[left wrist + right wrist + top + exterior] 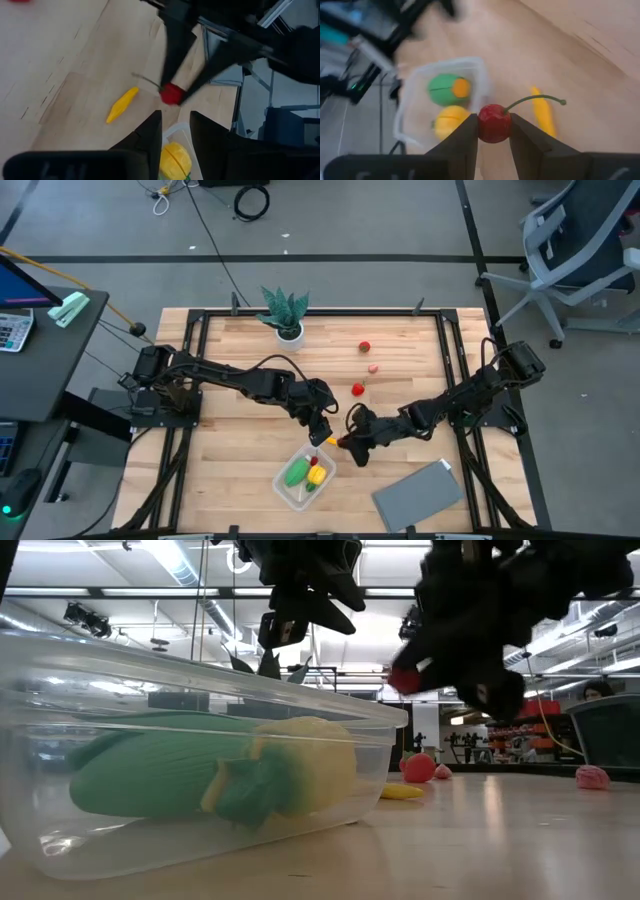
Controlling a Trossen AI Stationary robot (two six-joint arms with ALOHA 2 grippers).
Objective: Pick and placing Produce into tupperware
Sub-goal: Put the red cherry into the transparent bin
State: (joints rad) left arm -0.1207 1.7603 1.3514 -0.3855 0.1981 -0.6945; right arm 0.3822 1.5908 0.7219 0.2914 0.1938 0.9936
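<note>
The tupperware (303, 476) sits near the desk's (240, 450) six o'clock edge, holding green and yellow toy produce (298, 472). Open wood lies toward twelve o'clock, where a potted plant (285, 312) stands. A grey sheet (418, 496) lies at the tupperware's three o'clock. Three small red and pink pieces (358, 389) lie scattered mid-desk, well apart from the box. A yellow banana (122, 104) lies just beside the box. The right pincer (494, 131) pinches a red cherry (494, 123) above the box's rim. The left pincer (175, 131) hovers close by, fingers slightly spread, holding nothing.
</note>
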